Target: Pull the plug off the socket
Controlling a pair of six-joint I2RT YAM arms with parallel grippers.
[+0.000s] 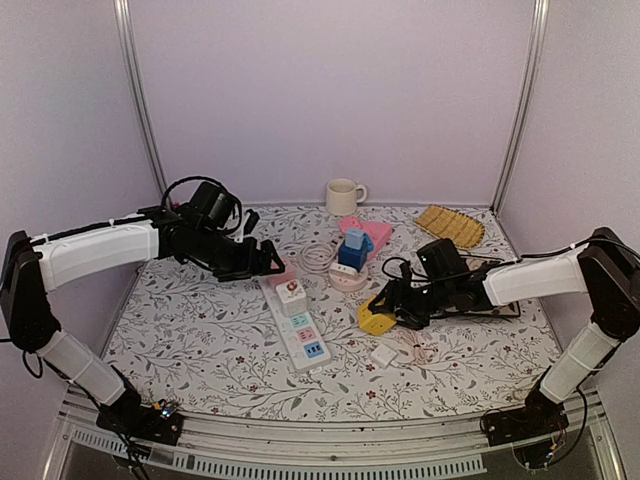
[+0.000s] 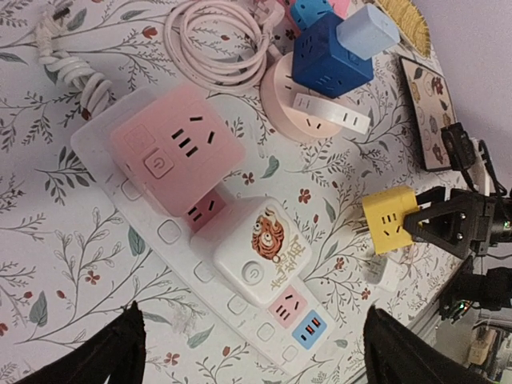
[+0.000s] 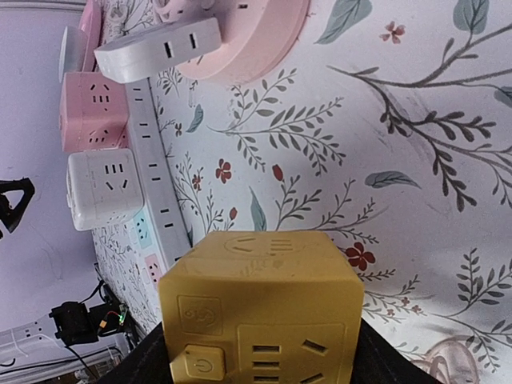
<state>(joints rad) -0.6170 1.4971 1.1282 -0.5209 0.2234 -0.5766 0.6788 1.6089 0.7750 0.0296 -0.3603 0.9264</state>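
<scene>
Shows a yellow cube plug (image 1: 375, 320) gripped on both flanks by the right gripper (image 1: 386, 306), part-way closed around it, just right of the white power strip (image 1: 303, 330) and apart from it. Shows the left gripper (image 1: 274, 258) spread wide and empty over the strip's far end. Looks like the setting-down stage: keep the cube level, lower it well right of the strip, release only once settled (to avoid tipping it over). Cannot tell whether the cube touches the table; fingertips cut off in the right wrist view.
</scene>
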